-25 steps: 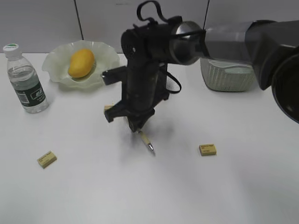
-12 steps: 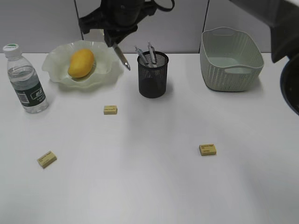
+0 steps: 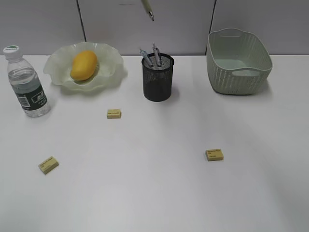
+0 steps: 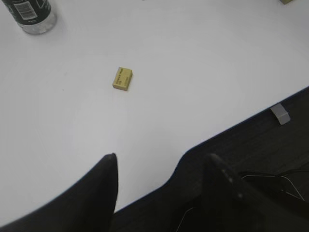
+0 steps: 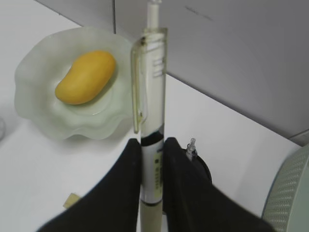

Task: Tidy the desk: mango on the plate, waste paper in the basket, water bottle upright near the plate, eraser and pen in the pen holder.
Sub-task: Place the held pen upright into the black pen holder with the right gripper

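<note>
High over the desk (image 3: 159,193), my right gripper (image 5: 152,141) is shut on a clear pen (image 5: 150,96), held upright; only the pen's tip (image 3: 149,10) shows at the top of the exterior view. Below it stands the black mesh pen holder (image 3: 158,79) with two pens inside. The mango (image 3: 84,65) lies on the green plate (image 3: 110,60). The water bottle (image 3: 26,89) stands upright to the plate's left. Three yellow erasers (image 3: 114,113) (image 3: 48,165) (image 3: 214,154) lie on the desk. My left gripper (image 4: 159,162) hangs open and empty over the desk's front edge, an eraser (image 4: 122,78) ahead of it. No waste paper shows.
The pale green basket (image 3: 239,60) stands at the back right, its inside partly hidden by its wall. A grey wall runs behind the desk. In the left wrist view the desk's curved front edge gives way to dark floor with a small grey block (image 4: 280,113).
My right arm has risen from the desk's middle with the pen, moved toward the pen holder, and left the exterior view at the top; only the pen's tip remains. The left gripper is unchanged.
</note>
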You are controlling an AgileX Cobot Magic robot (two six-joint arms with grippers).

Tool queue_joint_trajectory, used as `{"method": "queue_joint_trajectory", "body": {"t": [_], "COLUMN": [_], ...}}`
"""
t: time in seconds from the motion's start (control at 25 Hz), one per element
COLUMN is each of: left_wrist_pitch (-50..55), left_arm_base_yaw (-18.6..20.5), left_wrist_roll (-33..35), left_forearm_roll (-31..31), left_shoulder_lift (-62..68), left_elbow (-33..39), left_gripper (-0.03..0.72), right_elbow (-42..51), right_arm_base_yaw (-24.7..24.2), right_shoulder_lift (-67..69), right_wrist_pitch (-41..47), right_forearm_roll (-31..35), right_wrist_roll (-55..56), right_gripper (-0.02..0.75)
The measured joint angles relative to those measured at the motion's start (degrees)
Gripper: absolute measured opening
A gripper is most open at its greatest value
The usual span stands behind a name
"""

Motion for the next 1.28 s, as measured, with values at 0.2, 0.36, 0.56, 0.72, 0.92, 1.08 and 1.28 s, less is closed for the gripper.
{"method": "queue_joint_trajectory", "body": {"t": [0.2, 0.36, 0.56, 0.72, 0.92, 1.08, 1.28], "left_wrist_pitch": [0.0, 0.0, 0.0, 0.0, 0.0, 0.0, 0.0], "left_arm_base_yaw": [0.0, 0.0, 0.0, 0.0, 0.0, 0.0, 0.0], "left_wrist_roll": [0.0, 0.0, 0.0, 0.0, 0.0, 0.0, 0.0], "left_forearm_roll": [0.0, 0.0, 0.0, 0.0, 0.0, 0.0, 0.0], "left_shoulder_lift": [0.0, 0.0, 0.0, 0.0, 0.0, 0.0, 0.0], "left_elbow": [0.0, 0.0, 0.0, 0.0, 0.0, 0.0, 0.0], "left_gripper": [0.432, 0.432, 0.432, 0.432, 0.432, 0.432, 0.432], "right_elbow": [2.48, 6.67, 14.25, 24.25, 38.86, 49.47, 56.41], "right_arm_base_yaw": [-0.25, -0.31, -0.55, -0.6, -0.6, -0.6, -0.98], "right_shoulder_lift": [0.0, -0.95, -6.15, -13.51, -23.24, -29.12, -29.15], "right_wrist_pitch": [-0.91, 0.44, 1.18, -0.68, -8.5, -22.33, -37.64], "right_forearm_roll": [-2.36, -3.09, -3.39, -3.57, -3.57, -3.57, -5.49], "right_wrist_roll": [1.18, 1.34, 1.28, 1.1, 1.1, 1.16, 2.45], "right_gripper": [0.115, 0.115, 0.115, 0.115, 0.117, 0.117, 0.125]}}
